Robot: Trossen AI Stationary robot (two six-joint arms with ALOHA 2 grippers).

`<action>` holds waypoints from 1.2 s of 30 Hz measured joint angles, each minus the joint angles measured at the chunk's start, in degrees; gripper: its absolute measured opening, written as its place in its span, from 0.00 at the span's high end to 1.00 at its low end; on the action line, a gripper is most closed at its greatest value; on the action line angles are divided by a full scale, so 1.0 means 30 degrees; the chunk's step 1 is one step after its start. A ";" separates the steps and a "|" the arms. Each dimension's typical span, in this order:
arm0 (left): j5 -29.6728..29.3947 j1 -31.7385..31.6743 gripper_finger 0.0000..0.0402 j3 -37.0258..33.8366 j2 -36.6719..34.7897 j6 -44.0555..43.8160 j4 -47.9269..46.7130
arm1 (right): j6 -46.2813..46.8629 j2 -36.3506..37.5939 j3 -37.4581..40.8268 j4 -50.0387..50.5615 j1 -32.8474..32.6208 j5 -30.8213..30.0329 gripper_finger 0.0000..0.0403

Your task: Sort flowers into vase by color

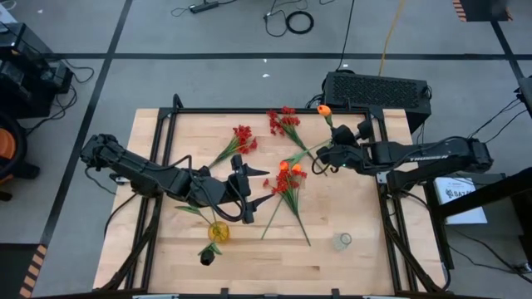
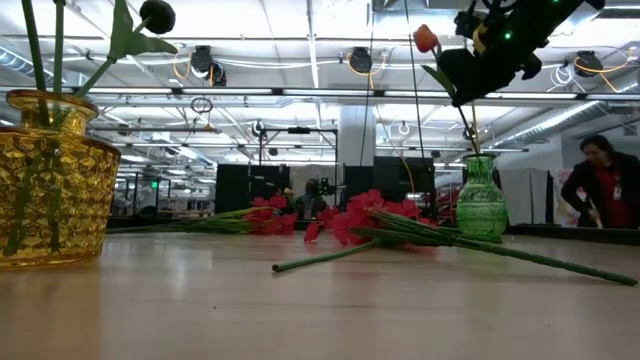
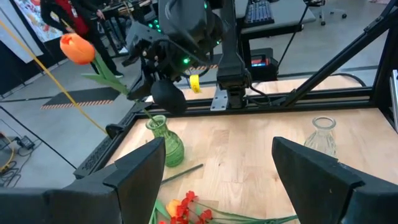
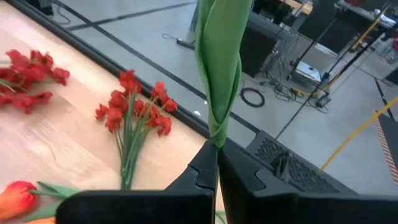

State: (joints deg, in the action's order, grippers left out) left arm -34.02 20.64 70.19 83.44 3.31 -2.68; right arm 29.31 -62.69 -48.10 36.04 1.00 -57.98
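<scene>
Nearest the low camera stands a yellow glass vase [image 2: 52, 178], faceted, holding green stems and one black tulip-like bloom [image 2: 157, 15]. Beyond it, red cluster flowers [image 2: 370, 218] lie flat on the table [image 2: 320, 310], their long stems pointing toward the lens, and a green vase [image 2: 481, 198] stands farther back. A person [image 2: 603, 180] in red and black shows in the room at far right.

Only the high view gives the layout: the yellow vase [image 1: 218, 231] sits near the front edge beside the left gripper [image 1: 249, 189]; a clear vase [image 1: 343, 241] stands front right; three red clusters [image 1: 242, 138] [image 1: 283, 121] [image 1: 287, 184] and loose orange blooms [image 1: 287, 169] lie at table centre.

The left wrist view shows the left gripper's fingers [image 3: 140, 168] spread wide with nothing between them, hovering above the table. It alone shows the right gripper [image 3: 163, 93] from the front, holding an orange tulip-like flower [image 3: 77, 48] whose stem reaches down to the mouth of the green vase [image 3: 164, 142].

The right wrist view shows the right gripper's [image 4: 217, 165] fingers pressed together on the folded green leaf and stem [image 4: 219, 62] of that flower, with a red cluster [image 4: 134, 109] on the table beyond.
</scene>
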 joint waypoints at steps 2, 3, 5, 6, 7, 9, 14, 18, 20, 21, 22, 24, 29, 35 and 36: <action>0.0000 0.0000 0.25 0.0000 0.0000 0.0000 -0.0007 | 0.0367 -0.0079 0.0000 0.0310 0.0098 0.0439 0.99; 0.0000 0.0000 0.25 0.0000 0.0000 0.0000 -0.0007 | 0.0561 -0.0090 0.0000 0.0432 0.0150 0.0618 0.98; 0.0000 0.0000 0.25 0.0000 0.0000 0.0000 -0.0015 | 0.0920 -0.0090 0.0000 0.0514 0.0182 0.0948 0.95; 0.0000 0.0000 0.25 0.0000 0.0000 0.0000 -0.0015 | 0.1040 -0.0090 0.0000 0.0550 0.0182 0.0956 0.92; 0.0000 0.0000 0.25 0.0000 0.0000 0.0000 -0.0022 | 0.1080 -0.0090 0.0000 0.0557 0.0182 0.0962 0.90; 0.0000 0.0000 0.25 0.0000 0.0000 -0.0005 -0.0034 | 0.1170 -0.0075 0.0000 0.0535 0.0182 0.0995 0.85; 0.0002 0.0000 0.25 0.0000 0.0000 -0.0040 -0.0469 | 0.1751 0.0512 0.0000 0.0612 0.0182 0.1968 0.70; 0.0007 0.0000 0.25 0.0000 0.0000 -0.0066 -0.0543 | 0.1640 0.1417 0.0000 0.0644 0.0115 0.2026 0.57; 0.0007 0.0000 0.25 0.0007 0.0000 -0.0089 -0.0738 | 0.1434 0.2150 -0.0015 0.0662 -0.0005 0.2452 0.52; 0.0007 0.0000 0.25 0.0007 0.0000 -0.0160 -0.0904 | 0.1363 0.2498 -0.0105 0.0765 -0.0064 0.2614 0.49; 0.0007 0.0000 0.25 0.0007 0.0000 -0.0292 -0.1034 | 0.1354 0.2867 -0.0243 0.0858 -0.0146 0.2813 0.47; 0.0014 0.0000 0.25 0.0007 0.0000 -0.0453 -0.1230 | 0.1031 0.3546 -0.0522 0.0944 -0.0346 0.2980 0.44; 0.0011 0.0000 0.25 0.0007 0.0000 -0.0503 -0.1355 | -0.0540 0.4896 -0.1147 0.0902 -0.1080 0.3502 0.40; -0.0021 -0.0064 0.25 0.0007 0.0006 -0.1005 -0.1427 | -0.1616 0.6055 -0.1304 0.0416 -0.2742 0.3818 0.40; -0.0034 -0.0103 0.25 0.0013 0.0090 -0.1005 -0.1392 | -0.1657 0.6152 -0.1304 0.0360 -0.3121 0.3862 0.40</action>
State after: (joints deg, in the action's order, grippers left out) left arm -34.12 20.33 70.23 83.71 0.30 -6.85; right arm 24.34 -44.23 -52.01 37.12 -8.37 -46.39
